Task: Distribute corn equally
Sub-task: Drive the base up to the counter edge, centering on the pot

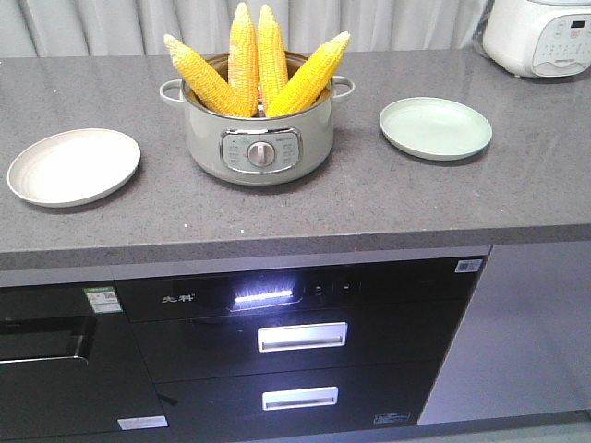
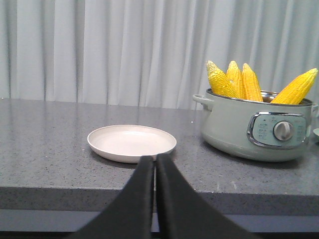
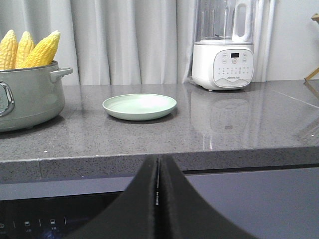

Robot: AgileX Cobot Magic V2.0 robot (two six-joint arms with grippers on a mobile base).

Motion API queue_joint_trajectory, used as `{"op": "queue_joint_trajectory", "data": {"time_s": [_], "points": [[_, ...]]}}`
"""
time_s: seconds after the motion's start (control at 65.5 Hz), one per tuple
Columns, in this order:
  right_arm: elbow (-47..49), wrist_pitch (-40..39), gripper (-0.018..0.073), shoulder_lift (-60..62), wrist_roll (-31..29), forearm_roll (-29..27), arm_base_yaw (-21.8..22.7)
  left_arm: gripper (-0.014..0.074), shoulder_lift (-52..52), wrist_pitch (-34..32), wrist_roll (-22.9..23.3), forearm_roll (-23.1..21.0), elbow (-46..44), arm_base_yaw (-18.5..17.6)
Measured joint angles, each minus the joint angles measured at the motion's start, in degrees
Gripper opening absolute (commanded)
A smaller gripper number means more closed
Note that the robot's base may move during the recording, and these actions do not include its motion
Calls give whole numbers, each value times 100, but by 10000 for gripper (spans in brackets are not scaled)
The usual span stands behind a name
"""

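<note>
Cream plate (image 1: 74,166): round, matte, centre left.
Pot (image 1: 259,138): glossy sage, centre.
Corn (image 1: 254,60): four knobbly tapered cobs, leaning inside pot.
Green plate (image 1: 436,127): smooth, right.
Left gripper (image 2: 154,159): pressed together, empty.
Right gripper (image 3: 157,160): likewise.

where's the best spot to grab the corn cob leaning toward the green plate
Grip the rightmost cob across its exposed upper half, coming from above on the right. It leans out past the pot rim toward the green plate, clear of the upright cobs; its base is hidden inside.
</note>
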State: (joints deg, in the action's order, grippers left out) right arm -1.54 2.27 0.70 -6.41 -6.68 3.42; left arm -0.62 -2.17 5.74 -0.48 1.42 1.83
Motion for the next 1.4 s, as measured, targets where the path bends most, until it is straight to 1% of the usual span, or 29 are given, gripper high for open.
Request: {"op": "queue_joint_trajectory", "data": {"time_s": [1.405], "points": [[0,0,-3,0,0,0,0,-6,0,0,0,0,0,0]]}}
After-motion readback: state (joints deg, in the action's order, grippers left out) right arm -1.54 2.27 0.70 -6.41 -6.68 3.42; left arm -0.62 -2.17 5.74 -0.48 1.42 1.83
